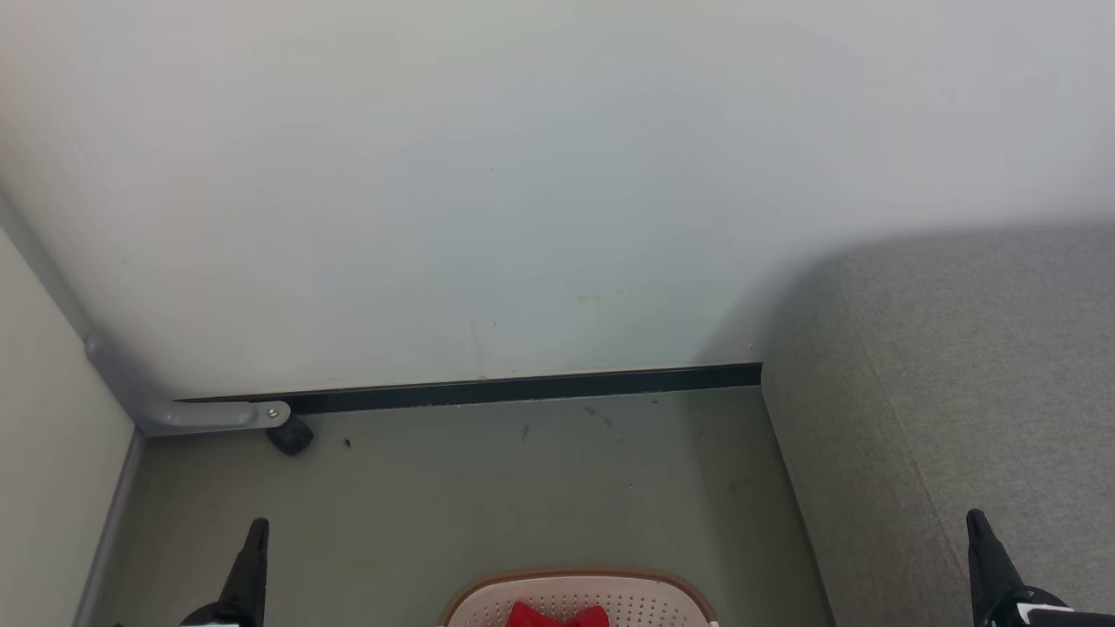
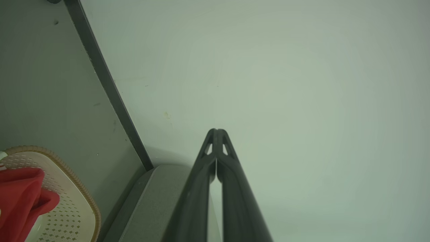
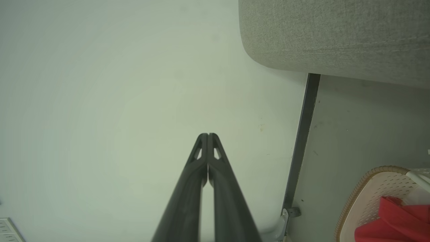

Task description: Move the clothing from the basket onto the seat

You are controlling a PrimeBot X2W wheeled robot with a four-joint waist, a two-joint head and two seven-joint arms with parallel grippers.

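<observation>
Lying in the basket (image 1: 579, 578) at the near edge of the floor (image 1: 523, 488), the clothing (image 1: 557, 616) is a red heap. Either side, the left gripper (image 1: 255, 535) and right gripper (image 1: 976, 524) hang empty, jaws pressed together. The seat (image 1: 958, 374) lies to the right; beyond stands the wall (image 1: 523, 174).

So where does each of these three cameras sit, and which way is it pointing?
Head view: on the robot's head, looking forward and down at wall, floor, basket and seat; left gripper lower left, right gripper lower right.
Left wrist view: on the left wrist, looking along its shut gripper at the wall.
Right wrist view: on the right wrist, looking along its shut gripper at the wall.
Shared: both wrist views catch the basket, red clothing and seat.
</observation>
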